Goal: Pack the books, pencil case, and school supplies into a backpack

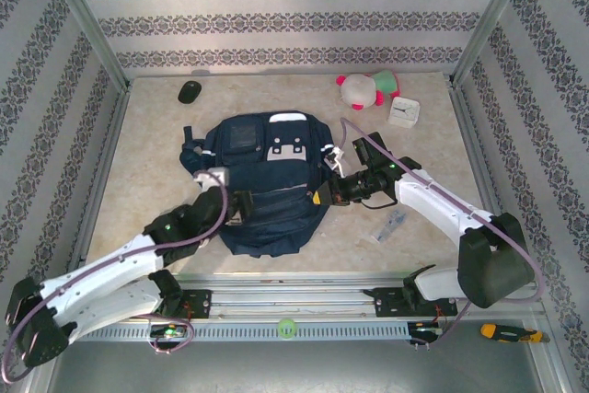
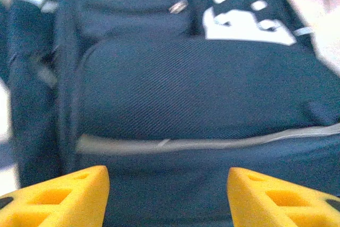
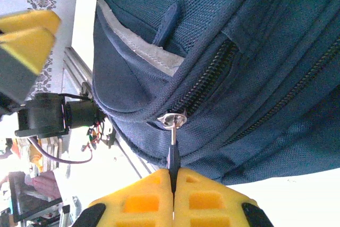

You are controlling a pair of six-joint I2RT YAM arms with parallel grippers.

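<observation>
The navy backpack [image 1: 262,181] lies flat in the middle of the table, its grey-white patch [image 1: 287,149] facing up. At its left side my left gripper [image 1: 247,209] hovers low over the fabric. In the left wrist view that gripper [image 2: 168,195] is open, its yellow fingers [image 2: 58,198] wide apart with only backpack [image 2: 202,94] cloth beyond them. My right gripper [image 1: 322,194] is at the backpack's right edge. In the right wrist view it [image 3: 173,176] is shut on the dark zipper pull [image 3: 172,155] hanging from a metal slider [image 3: 172,118]. The books and pencil case are out of view.
A black mouse [image 1: 190,91] lies at the back left. A pink-and-white plush toy [image 1: 366,89] and a white clock [image 1: 403,111] sit at the back right. A small grey item [image 1: 390,225] lies right of the backpack. Metal frame rails border the table.
</observation>
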